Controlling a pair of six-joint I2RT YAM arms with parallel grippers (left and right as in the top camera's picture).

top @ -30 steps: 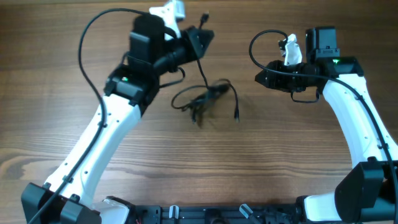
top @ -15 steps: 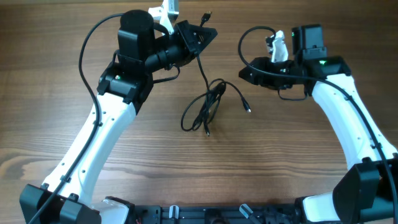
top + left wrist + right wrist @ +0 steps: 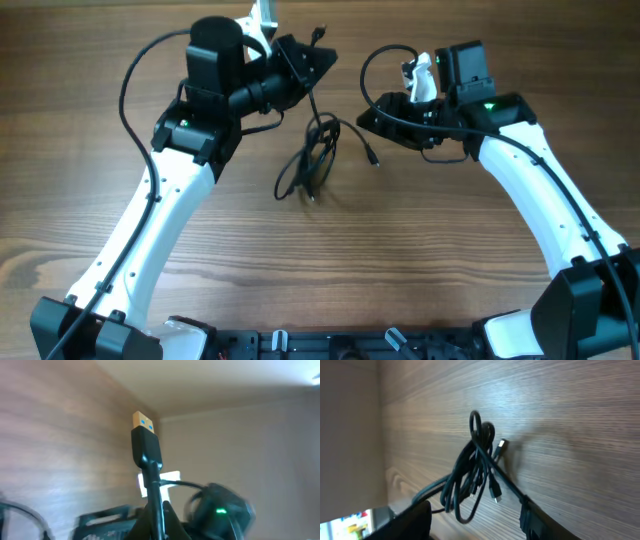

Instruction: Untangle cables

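Left gripper (image 3: 315,62) pinches a cord just below its plug (image 3: 143,421); knotted cables (image 3: 310,165) mid-table; right gripper (image 3: 365,121) near them, grip unclear.

Tangled black cables (image 3: 308,165) bunch at mid-bench, one strand rising to the left claw (image 3: 310,62) at far centre. The right claw (image 3: 368,120) sits just right of them, leaving a narrow gap. Nearer, bare wooden bench (image 3: 330,270) lies open between the left arm (image 3: 150,220) and right arm (image 3: 545,200).
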